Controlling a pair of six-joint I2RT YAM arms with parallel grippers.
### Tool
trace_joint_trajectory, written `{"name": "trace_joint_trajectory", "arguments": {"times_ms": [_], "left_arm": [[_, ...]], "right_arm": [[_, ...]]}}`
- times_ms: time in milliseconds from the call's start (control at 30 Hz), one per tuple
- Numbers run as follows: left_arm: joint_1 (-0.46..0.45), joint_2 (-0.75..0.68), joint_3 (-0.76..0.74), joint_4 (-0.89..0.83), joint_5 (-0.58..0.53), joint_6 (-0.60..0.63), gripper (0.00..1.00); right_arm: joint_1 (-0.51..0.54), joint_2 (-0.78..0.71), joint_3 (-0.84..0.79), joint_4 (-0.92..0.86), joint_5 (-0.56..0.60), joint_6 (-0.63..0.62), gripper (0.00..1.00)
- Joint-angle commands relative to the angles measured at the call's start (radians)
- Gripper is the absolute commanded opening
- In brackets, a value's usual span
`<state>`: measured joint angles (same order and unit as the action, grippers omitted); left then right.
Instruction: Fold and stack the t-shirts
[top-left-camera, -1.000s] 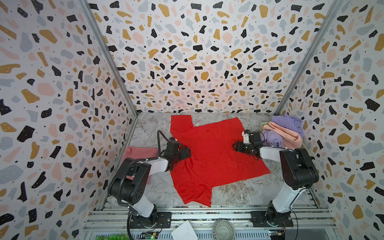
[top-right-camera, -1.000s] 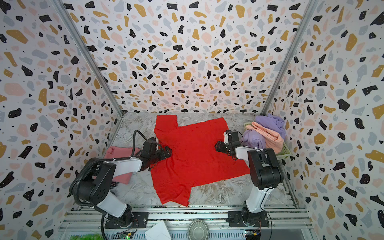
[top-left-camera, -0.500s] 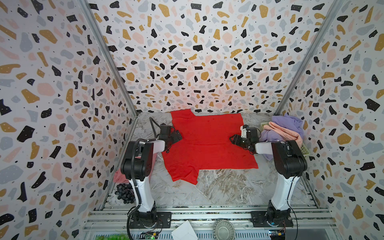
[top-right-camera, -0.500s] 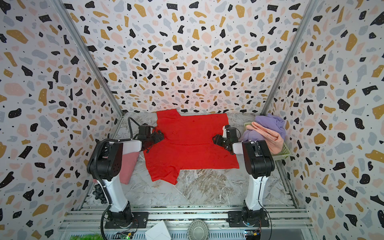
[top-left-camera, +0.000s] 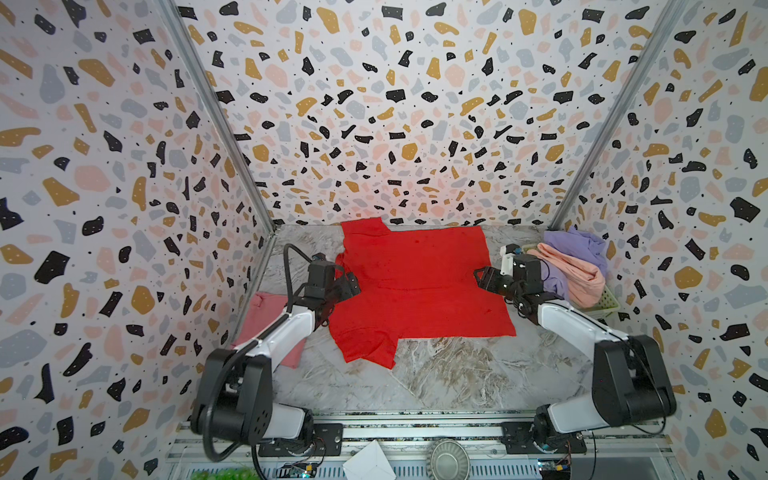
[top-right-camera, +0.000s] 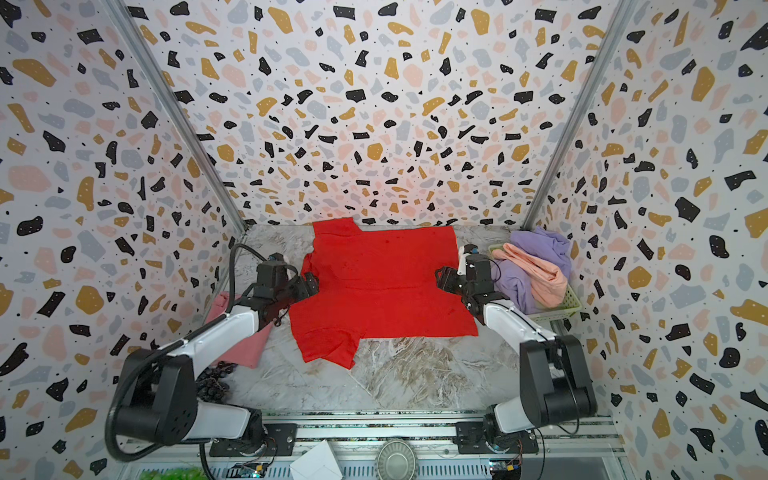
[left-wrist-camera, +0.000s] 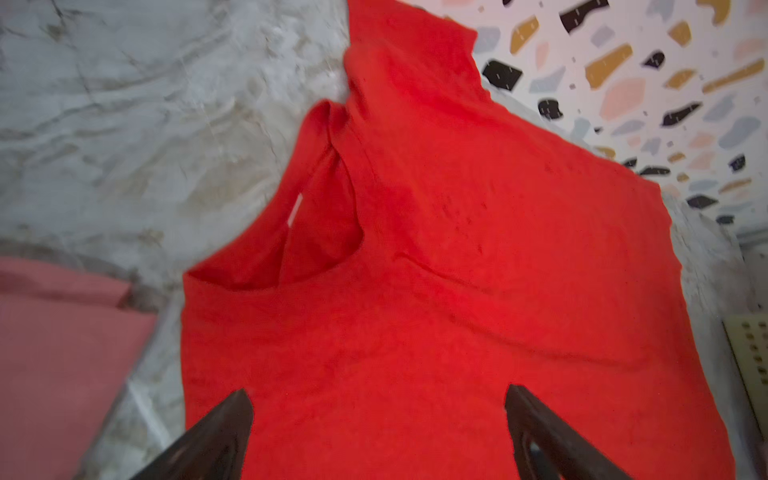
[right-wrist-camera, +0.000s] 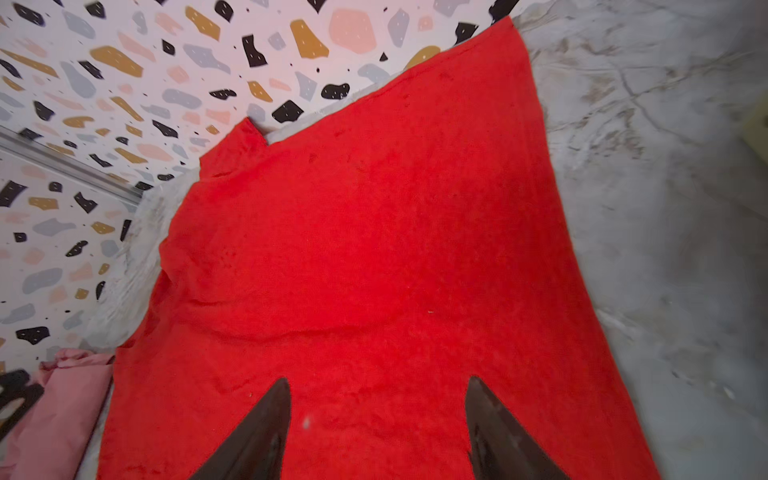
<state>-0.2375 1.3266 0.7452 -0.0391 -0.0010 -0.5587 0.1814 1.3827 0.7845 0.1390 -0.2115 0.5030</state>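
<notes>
Since 1 s ago we've slid red tee (top-left-camera: 419, 286) back and squared it; now flat mid-frame on bench (top-left-camera: 457, 374), by rear wall. Left fingers (left-wrist-camera: 216, 436) and right fingers (right-wrist-camera: 266, 428) apart, empty, over its side edges. Fabric light, limp, prob. drapes; we'd pinch hem and shoulder corners.

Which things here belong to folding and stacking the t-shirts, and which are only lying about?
For the job: red t-shirt; dusty pink t-shirt; lavender t-shirt; peach t-shirt; pale green lattice basket.

Only lying about: bunch of dark grapes.
</notes>
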Motion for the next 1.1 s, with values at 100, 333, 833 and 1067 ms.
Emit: {"name": "trace_joint_trajectory", "arguments": {"times_ms": [100,333,833,1067], "left_arm": [[-0.187,-0.274,-0.241,-0.179,-0.157,-0.168,0.96],[-0.227,-0.403,-0.386,-0.216,-0.154,-0.256,0.94],[-0.241,-0.345,-0.479,0.084,0.007,-0.357,0.51],[-0.241,-0.446,-0.384,-0.072,0.014,-0.287,0.09]], "right_arm": [[-0.097,-0.242,-0.233,-0.229,0.039,-0.001,0.75],[-0.108,-0.312,-0.35,-0.276,0.072,0.005,0.77],[-0.088,-0.035,-0.368,-0.052,0.03,0.052,0.34],[-0.086,-0.18,-0.311,-0.144,0.044,0.03,0.02]]}}
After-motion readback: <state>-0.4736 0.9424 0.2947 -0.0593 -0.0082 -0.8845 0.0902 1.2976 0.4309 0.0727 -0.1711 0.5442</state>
